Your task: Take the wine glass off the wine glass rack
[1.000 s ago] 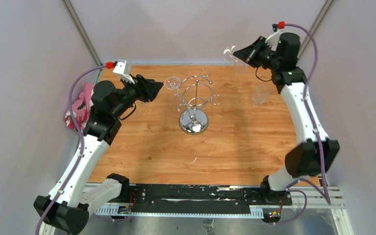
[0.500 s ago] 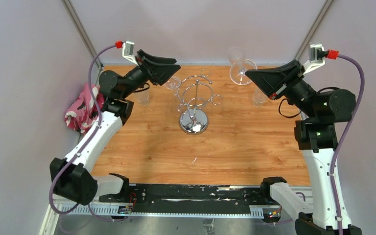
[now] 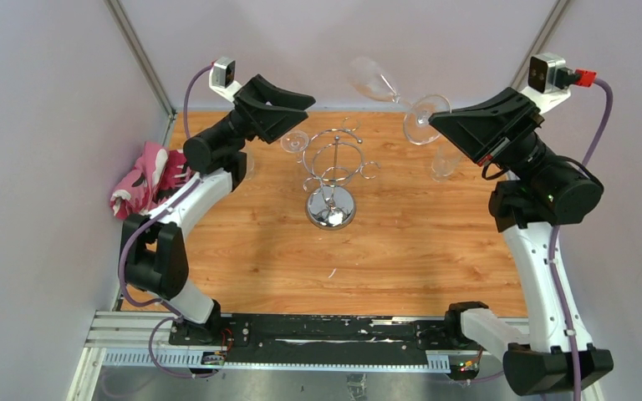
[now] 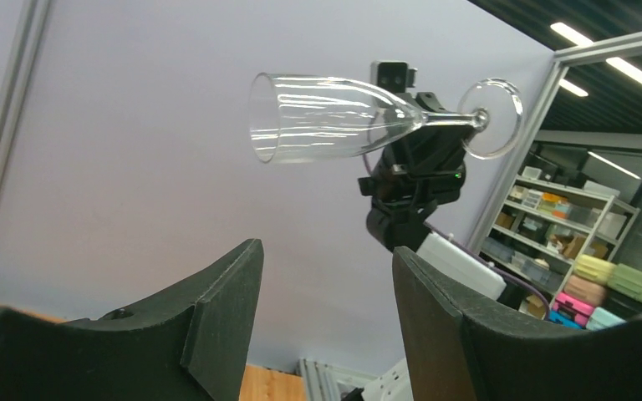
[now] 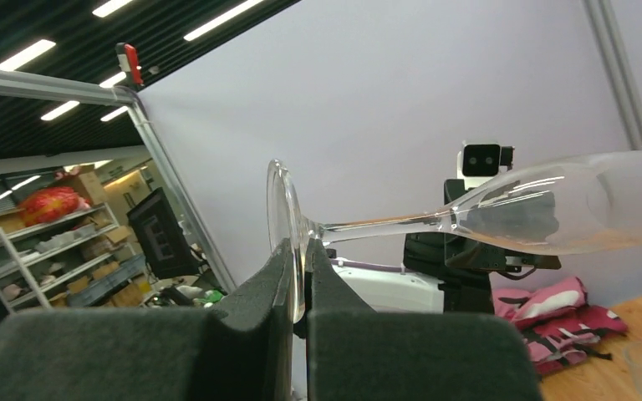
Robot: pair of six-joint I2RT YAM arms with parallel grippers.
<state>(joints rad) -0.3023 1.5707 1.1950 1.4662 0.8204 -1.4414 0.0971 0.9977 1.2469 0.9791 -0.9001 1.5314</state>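
Pale lilac walls close in a wooden table [image 3: 401, 242]. The wine glass rack [image 3: 332, 180] stands on it, below and between the two tools and touched by neither. The right tool [image 3: 435, 124] is clamped narrow on the round foot of the wine glass [image 3: 384, 86]. Its wrist view shows the foot's rim pinched between the pads [image 5: 259, 284], with stem and bowl reaching out sideways ahead of the tool, roughly level. The glass hangs in the air beyond that tool's tip, well apart from the rack's hooks, so I judge the main step done: the glass is off the rack. What seems left is to bring it down and stand it on the table, perhaps near the upright glass [image 3: 445, 160] just below the right tool. The left tool [image 3: 297, 113] is spread wide, holds nothing and hovers raised. A second glass [image 3: 294, 140] sits just below its tip and looks to hang from one of the rack's arms, though I cannot tell for sure. A pink cloth [image 3: 140, 180] lies behind the left tool at the table's edge.
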